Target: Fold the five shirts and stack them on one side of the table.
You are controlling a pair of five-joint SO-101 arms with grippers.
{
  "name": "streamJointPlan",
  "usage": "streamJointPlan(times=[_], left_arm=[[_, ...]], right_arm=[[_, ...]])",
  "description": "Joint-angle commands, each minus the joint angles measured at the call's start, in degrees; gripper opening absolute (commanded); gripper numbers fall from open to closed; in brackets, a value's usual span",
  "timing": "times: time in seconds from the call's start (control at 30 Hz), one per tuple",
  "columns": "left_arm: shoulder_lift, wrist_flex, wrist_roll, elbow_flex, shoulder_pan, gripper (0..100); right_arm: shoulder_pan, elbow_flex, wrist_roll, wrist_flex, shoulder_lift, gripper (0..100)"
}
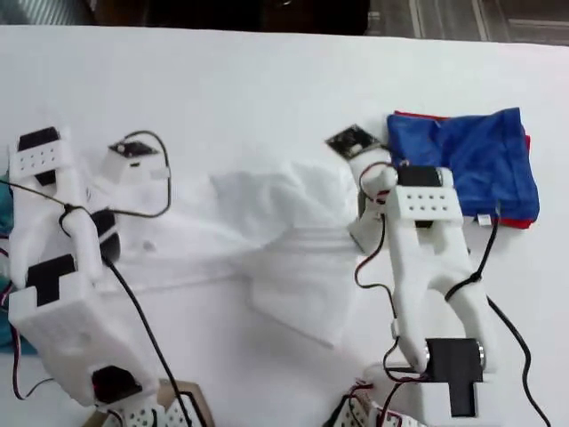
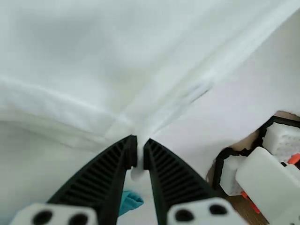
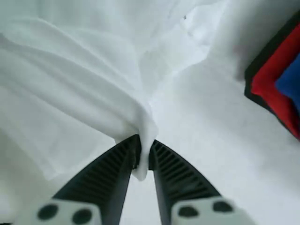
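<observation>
1. The left gripper has its black ribbed jaws pressed almost together, pinching a narrow fold of the white shirt right at the tips. A small nub of cloth pokes back through the slit between them. Beyond the tips the fabric spreads wide, and a hem band runs away on a diagonal.

2. The right gripper is clamped in the same way, its jaws nearly touching around a hanging fold of the white shirt. A tab of cloth droops just behind the tips. The rest of the garment billows up and away from the jaws in soft ridges.

3. Off to one side of the right jaws, well apart from them, is the edge of the folded stack, with black, red and blue layers one on another. The high view shows the stack from above, blue on top with red peeking out around it, lying just beside the right arm.

4. From above, the white shirt lies crumpled across the middle of the white table, strung between the right arm and the left arm. Against that pale cloth the high view does not let either pair of jaws be read.

5. A scrap of teal cloth shows beneath the left jaws, behind the pinched fold. The high view places teal at the table's edge by the left arm.
</observation>
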Motion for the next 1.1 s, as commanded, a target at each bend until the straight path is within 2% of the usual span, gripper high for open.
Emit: streamJointPlan(times=[0.0,0.2,0.63,0.8,0.93,1.07], left_arm=[[-2.9,-2.0,-0.5,2.9,-0.5,3],[-3.0,-3.4,-0.5,7.6,-0.8,3],[-3.5,-4.5,-0.5,6.3,-1.5,4],[-3.5,0.7,-0.5,-2.4,-2.4,17],[-3.5,1.0,-0.4,-12.4,-5.7,20],[-3.5,1.0,-0.1,-20.5,-8.7,20]], right_arm=[[1.1,3.0,0.4,-2.3,-2.9,2.0],[1.2,7.3,0.5,-3.8,-2.9,2.0],[0.7,7.6,0.4,-1.5,-2.9,4.2],[-5.3,7.5,0.4,0.3,-2.9,16.4],[-8.7,5.9,-0.1,0.2,-3.5,14.4],[-8.0,3.6,-0.2,0.8,-7.8,13.5]])
